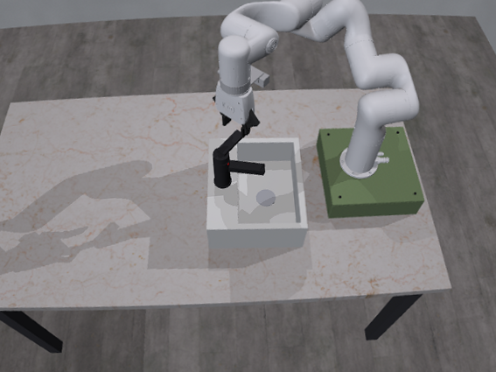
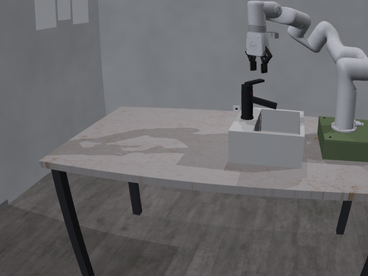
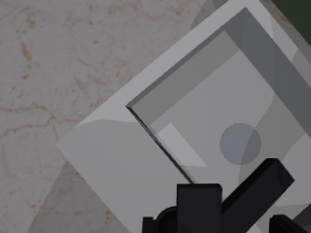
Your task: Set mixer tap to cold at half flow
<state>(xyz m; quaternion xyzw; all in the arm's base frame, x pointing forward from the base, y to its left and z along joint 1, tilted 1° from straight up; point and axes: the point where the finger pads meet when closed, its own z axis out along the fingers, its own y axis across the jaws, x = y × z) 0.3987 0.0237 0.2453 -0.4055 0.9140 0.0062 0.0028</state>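
Observation:
A black mixer tap (image 1: 222, 170) stands on the left rim of a white sink (image 1: 255, 191). Its spout (image 1: 247, 167) reaches over the basin. Its lever (image 1: 231, 142) points up and away toward the back of the table; it also shows in the exterior view (image 2: 253, 81). A red dot (image 2: 251, 93) shows on the tap body; I see no blue dot. My gripper (image 2: 257, 67) is open and empty, hanging a little above the lever's tip. In the wrist view the lever (image 3: 199, 206) and the spout (image 3: 258, 186) fill the bottom edge.
The arm's green base block (image 1: 369, 171) stands right of the sink. The sink has a round drain (image 1: 266, 197). The marble table (image 1: 104, 201) stretches to the left.

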